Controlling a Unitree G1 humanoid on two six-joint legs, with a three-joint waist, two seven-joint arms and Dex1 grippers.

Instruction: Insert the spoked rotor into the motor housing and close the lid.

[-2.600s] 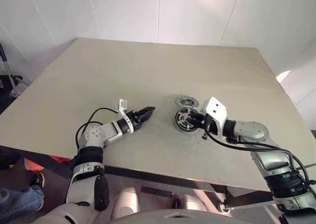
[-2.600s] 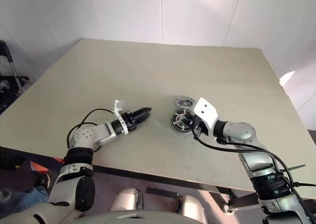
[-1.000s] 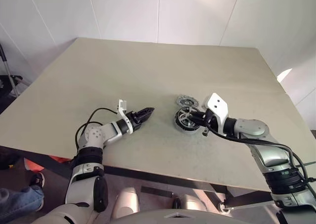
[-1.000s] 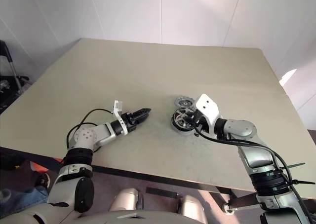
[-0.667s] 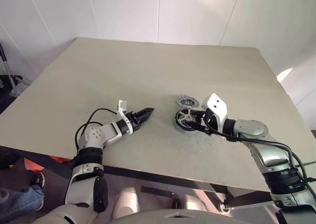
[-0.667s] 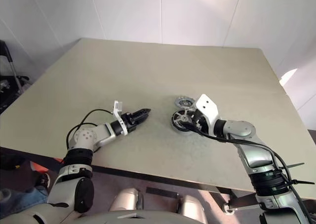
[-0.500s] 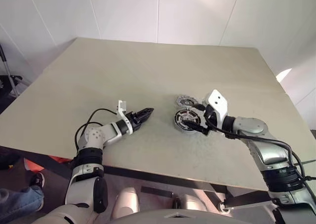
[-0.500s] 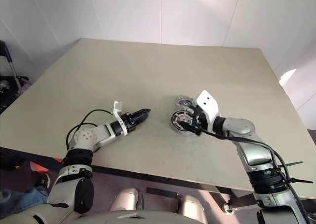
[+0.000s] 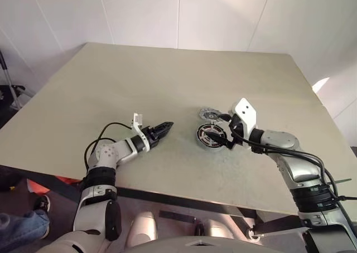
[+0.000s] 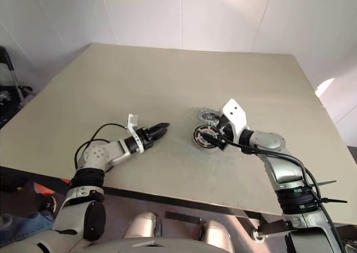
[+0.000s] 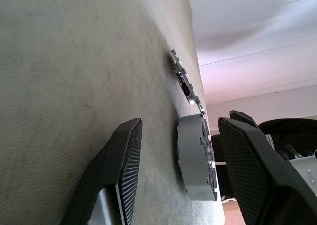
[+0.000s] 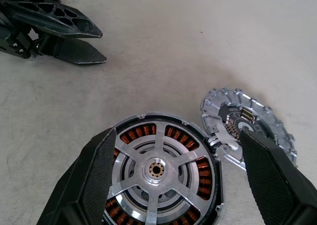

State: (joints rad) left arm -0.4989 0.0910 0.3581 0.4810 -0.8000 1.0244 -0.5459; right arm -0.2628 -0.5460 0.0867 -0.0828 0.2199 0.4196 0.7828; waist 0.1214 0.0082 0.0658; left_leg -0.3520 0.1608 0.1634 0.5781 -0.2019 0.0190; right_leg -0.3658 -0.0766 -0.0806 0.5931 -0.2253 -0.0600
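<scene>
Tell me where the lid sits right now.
In the head views the lid lies flat on the table, right of centre, just behind the motor housing, near the right gripper.

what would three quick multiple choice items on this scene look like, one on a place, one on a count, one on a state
1. Where does the lid lie?
A. on the table beside the motor housing
B. on top of the housing
C. held by the left gripper

2. How many silvery spokes does the spoked rotor show?
A. three
B. six
C. eight

3. How is the right gripper?
A. shut on the rotor
B. shut on the lid
C. open, a finger on each side of the housing

Answers:
1 A: the lid rests on the table next to the motor housing.
2 B: six spokes fan out from the hub.
3 C: both fingers stand apart, gripping nothing.
</scene>
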